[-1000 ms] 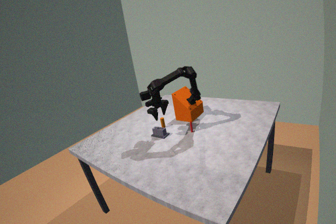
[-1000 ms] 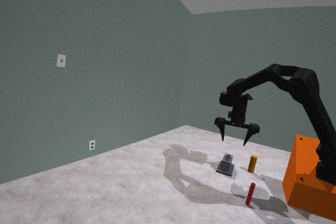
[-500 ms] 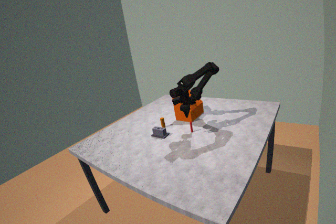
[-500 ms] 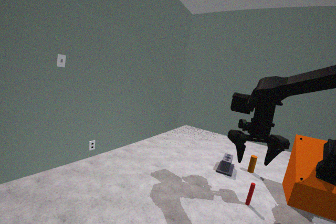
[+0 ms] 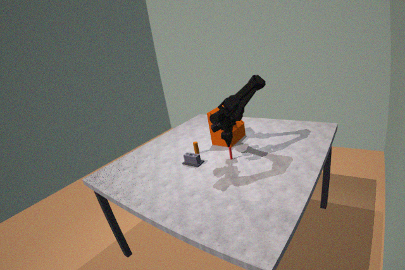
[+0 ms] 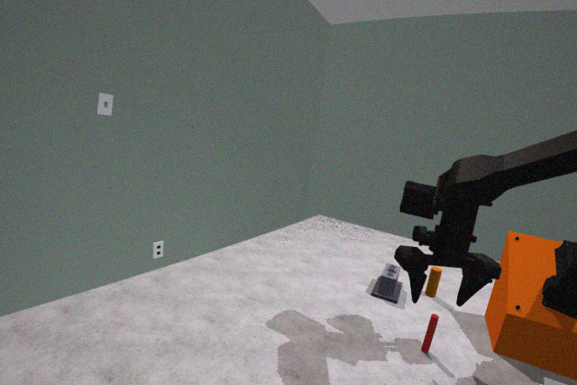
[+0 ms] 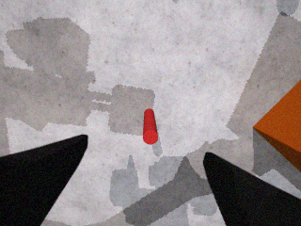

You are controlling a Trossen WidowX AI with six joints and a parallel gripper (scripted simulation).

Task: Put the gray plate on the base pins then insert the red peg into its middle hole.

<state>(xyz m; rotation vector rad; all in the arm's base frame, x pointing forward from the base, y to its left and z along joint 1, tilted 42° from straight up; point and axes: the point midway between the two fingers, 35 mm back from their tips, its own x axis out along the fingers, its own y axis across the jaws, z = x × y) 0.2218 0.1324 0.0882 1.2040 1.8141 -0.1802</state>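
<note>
Gripper (image 6: 447,289) hanging above the red peg (image 6: 429,333), fingers spread wide and empty, one to each side of it in the wrist view. Red peg standing upright on the table (image 5: 183,202), just beside the orange block (image 6: 528,301). Gray plate (image 5: 192,157) apparently seated on its base (image 5: 193,163) farther off, though too small to confirm it lies flat, with an orange peg (image 5: 195,147) upright just beside.

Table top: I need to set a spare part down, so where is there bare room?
The wide near half of the table, in front of the gray plate and red peg, is bare. It is crowded around the orange block, orange peg and open gripper.
</note>
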